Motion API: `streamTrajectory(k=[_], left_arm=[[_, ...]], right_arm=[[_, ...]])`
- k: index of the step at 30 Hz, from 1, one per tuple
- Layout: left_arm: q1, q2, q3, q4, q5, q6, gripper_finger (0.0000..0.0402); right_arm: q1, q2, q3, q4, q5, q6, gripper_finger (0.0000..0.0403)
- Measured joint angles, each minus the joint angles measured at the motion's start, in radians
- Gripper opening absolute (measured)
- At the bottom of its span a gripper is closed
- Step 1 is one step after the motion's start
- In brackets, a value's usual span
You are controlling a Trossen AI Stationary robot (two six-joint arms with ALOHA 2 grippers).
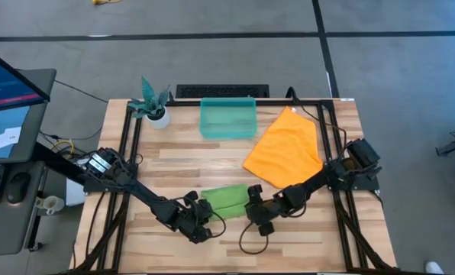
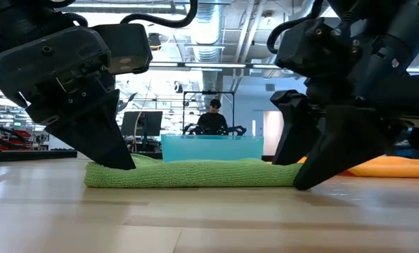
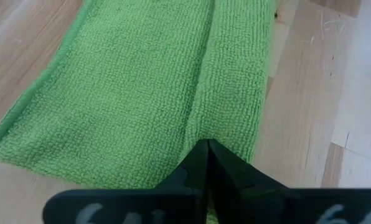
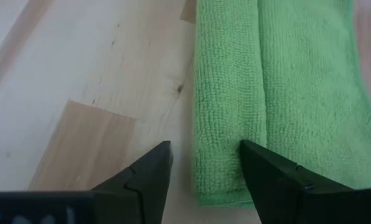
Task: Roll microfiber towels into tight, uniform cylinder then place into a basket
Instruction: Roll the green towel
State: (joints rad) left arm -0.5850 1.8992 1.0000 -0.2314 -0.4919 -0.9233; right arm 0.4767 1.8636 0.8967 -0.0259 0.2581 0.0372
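The lime green towel (image 1: 226,198) lies near the table's front middle as a long strip, with one long edge folded or rolled over (image 4: 228,93). My left gripper (image 1: 202,227) is shut at the towel's left end (image 3: 207,149). My right gripper (image 1: 252,208) is open at the towel's right end, with one finger (image 4: 149,177) over the bare table and the other's tip over the folded strip, so they straddle the strip's outer edge. The orange towel (image 1: 285,149) lies spread flat at the back right. The teal basket (image 1: 227,117) stands at the far edge. My left gripper's shut fingertips meet the green towel at the groove (image 3: 201,134) between the folded strip and the flat part, near its left end, slanting down from the left. Whether any cloth is between them I cannot tell. The towel lies flat on the table. My right gripper: I cannot tell whether its fingers touch the towel.
A white pot with a teal plant (image 1: 153,107) stands at the back left. A dark frame (image 1: 128,153) runs along the table's sides. A monitor (image 1: 10,84) stands off the table's left. Bare wood (image 1: 182,156) lies between the towel and the basket.
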Motion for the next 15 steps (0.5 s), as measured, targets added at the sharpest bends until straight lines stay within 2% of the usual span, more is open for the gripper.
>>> streamTrajectory(k=[4, 15], left_arm=[[0.0, 0.0, 0.0, 0.0, 0.001, 0.026, 0.0018], [0.0, 0.001, 0.0, 0.009, -0.017, 0.057, 0.0108]], right_arm=[[-0.015, 0.002, 0.0, -0.022, -0.013, 0.056, 0.0205], [-0.025, 0.005, -0.002, 0.002, -0.008, 0.06, 0.0153]])
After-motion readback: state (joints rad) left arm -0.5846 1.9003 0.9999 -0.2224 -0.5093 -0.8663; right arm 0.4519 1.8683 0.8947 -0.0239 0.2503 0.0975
